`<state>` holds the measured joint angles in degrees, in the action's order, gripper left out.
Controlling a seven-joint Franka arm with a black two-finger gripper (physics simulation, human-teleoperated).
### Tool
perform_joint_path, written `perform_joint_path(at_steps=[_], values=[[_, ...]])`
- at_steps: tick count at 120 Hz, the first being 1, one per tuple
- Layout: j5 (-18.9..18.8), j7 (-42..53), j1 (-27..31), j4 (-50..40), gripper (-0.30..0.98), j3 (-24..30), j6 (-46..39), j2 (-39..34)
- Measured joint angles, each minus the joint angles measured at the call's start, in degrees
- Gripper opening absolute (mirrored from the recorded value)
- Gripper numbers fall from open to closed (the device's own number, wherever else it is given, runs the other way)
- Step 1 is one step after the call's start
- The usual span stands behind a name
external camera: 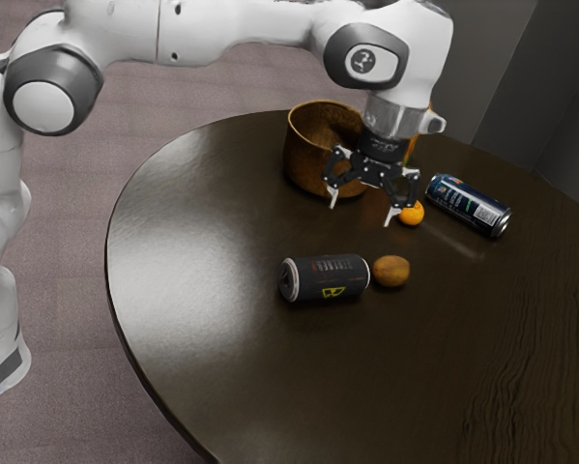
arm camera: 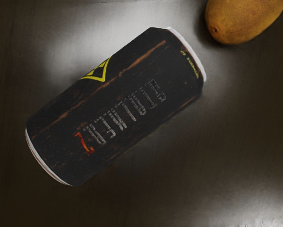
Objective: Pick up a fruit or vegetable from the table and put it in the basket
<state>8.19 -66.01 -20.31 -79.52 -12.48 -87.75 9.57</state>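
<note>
Nearest, the black can (external camera: 326, 278) lies with what looks like a kiwi (external camera: 392, 272) beside it, at the exterior view's three o'clock. Beyond, the fingers (external camera: 392, 215) hang open, empty; a tangerine (external camera: 411, 215) sits farther back. Picking comes first – centre over either fruit, lower, close – then the basket (external camera: 304, 155), around eleven o'clock.

1 brown, oval fruit (external camera: 391, 272) and 1 small orange (external camera: 413, 215) lie apart; the round basket (external camera: 303, 162) stands upright.
</note>
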Motion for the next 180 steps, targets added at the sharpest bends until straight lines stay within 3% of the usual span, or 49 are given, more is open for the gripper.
perform_joint_path(at_steps=[44, 75, 124, 180], values=[[-2.3, 29.3, 2.4, -7.7, 0.69, 2.4, -14.5, 0.7], [-2.4, 42.8, 6.4, -5.2, 0.69, 3.1, -20.8, 6.2], [-1.3, 55.1, 8.0, -6.1, 0.69, 3.4, -25.1, 8.3], [2.9, 62.0, 10.1, -7.5, 0.69, 3.4, -27.6, 11.2]])
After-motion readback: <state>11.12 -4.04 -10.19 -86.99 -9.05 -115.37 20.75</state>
